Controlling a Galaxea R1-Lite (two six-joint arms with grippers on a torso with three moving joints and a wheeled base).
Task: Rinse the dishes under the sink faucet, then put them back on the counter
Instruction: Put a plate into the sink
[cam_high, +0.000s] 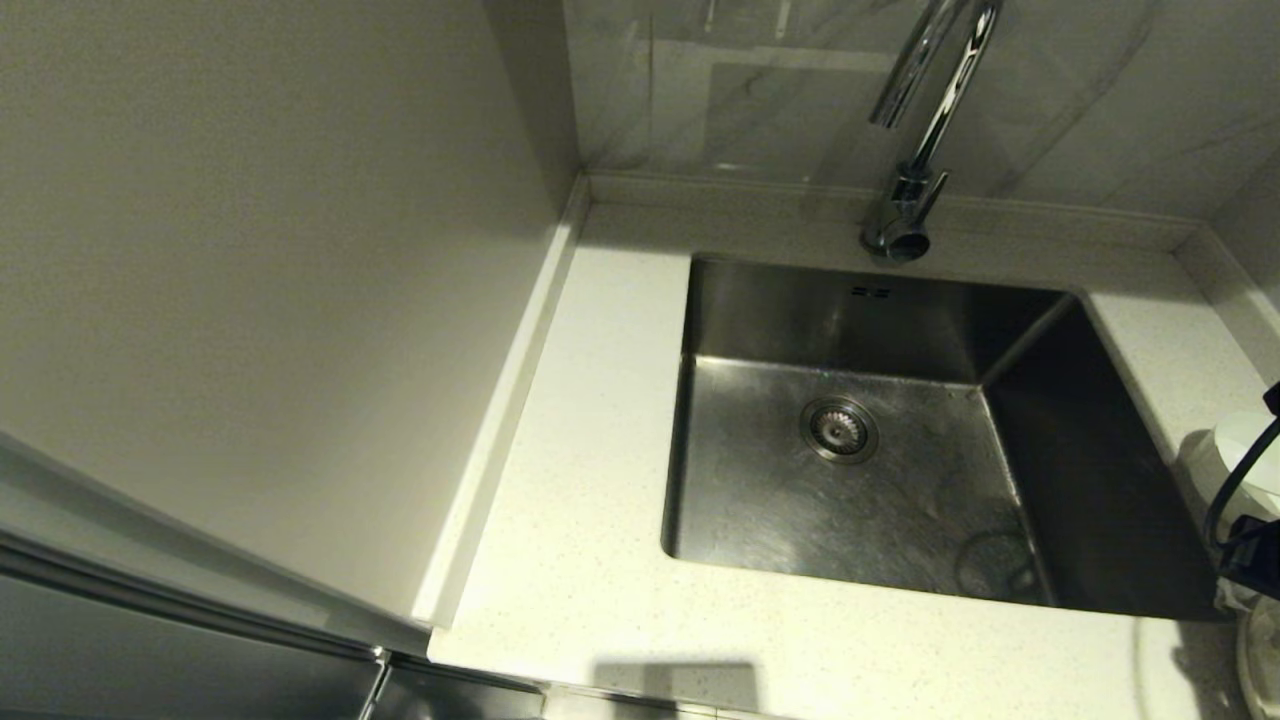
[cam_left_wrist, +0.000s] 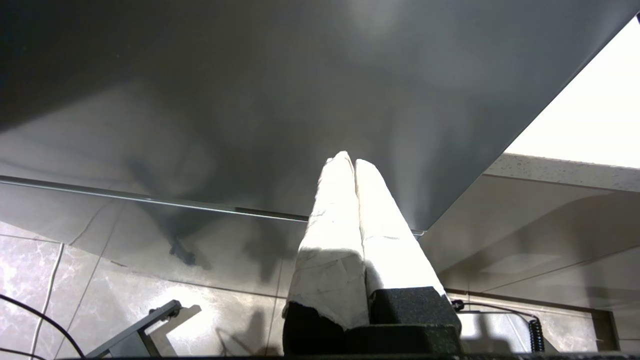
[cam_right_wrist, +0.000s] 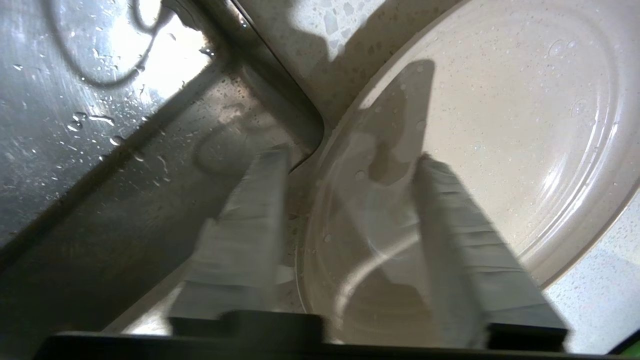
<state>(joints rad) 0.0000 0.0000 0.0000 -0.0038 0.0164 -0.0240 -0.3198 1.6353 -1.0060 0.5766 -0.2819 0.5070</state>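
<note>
We are inspecting the pick-up of the plate (cam_right_wrist: 500, 125), which is lying on the counter (cam_high: 580, 560) at the near right corner of the sink (cam_high: 850, 480), its rim just beside the basin edge. The right gripper (cam_right_wrist: 350, 155) is sitting low over that rim with its fingers (cam_right_wrist: 250, 220) apart, one toward the sink side and the other over the plate's face; nothing is clamped between them yet, and the blur suggests they are mid-travel. The plate is wet, with droplets on it.

In our judgement the grip needs the rim seated well between the pads before any lift, since a glazed, wet rim is liable to slip. A shallow pinch at the very edge risks tipping the plate into the basin.

The left gripper (cam_left_wrist: 352, 165) is parked higher than the counter, fingers pressed together and holding nothing. The faucet (cam_high: 915, 150) is standing at the back of the sink.
</note>
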